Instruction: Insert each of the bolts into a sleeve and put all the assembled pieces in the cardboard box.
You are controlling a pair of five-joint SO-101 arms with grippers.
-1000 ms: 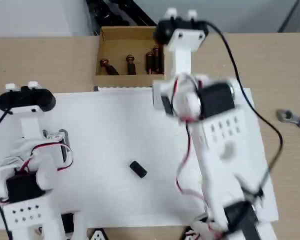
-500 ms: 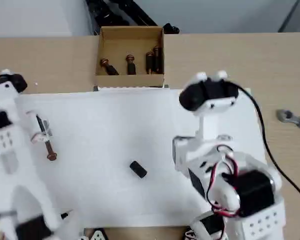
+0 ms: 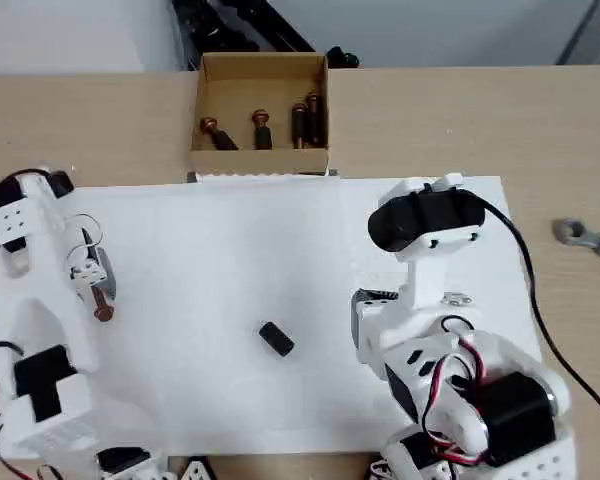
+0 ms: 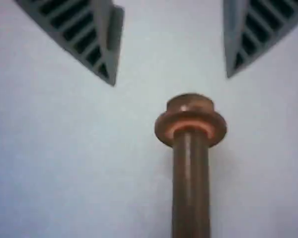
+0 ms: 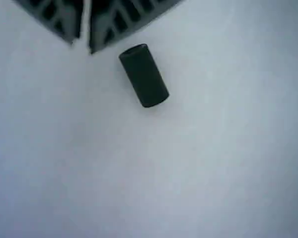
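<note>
A copper bolt [image 3: 102,302] lies on the white mat [image 3: 220,250] at the far left. My left gripper [image 3: 92,272] hangs over it, open. In the left wrist view the bolt [image 4: 190,148] points its flanged head toward the gap of the left gripper [image 4: 169,74], whose fingers stand wide apart and clear of it. A black sleeve [image 3: 276,338] lies on its side mid-mat. My right gripper [image 3: 364,320] is to the sleeve's right, shut and empty. In the right wrist view the sleeve [image 5: 144,75] lies just beyond the right gripper [image 5: 84,42].
The cardboard box [image 3: 260,160] stands at the mat's far edge, holding several bolt-and-sleeve pieces [image 3: 261,128]. A small metal wrench [image 3: 585,236] lies on the wooden table at the far right.
The right arm pulled back from the box to the mat's front right, near the sleeve. The left arm swung out to the left edge and now has its gripper over the bolt.
</note>
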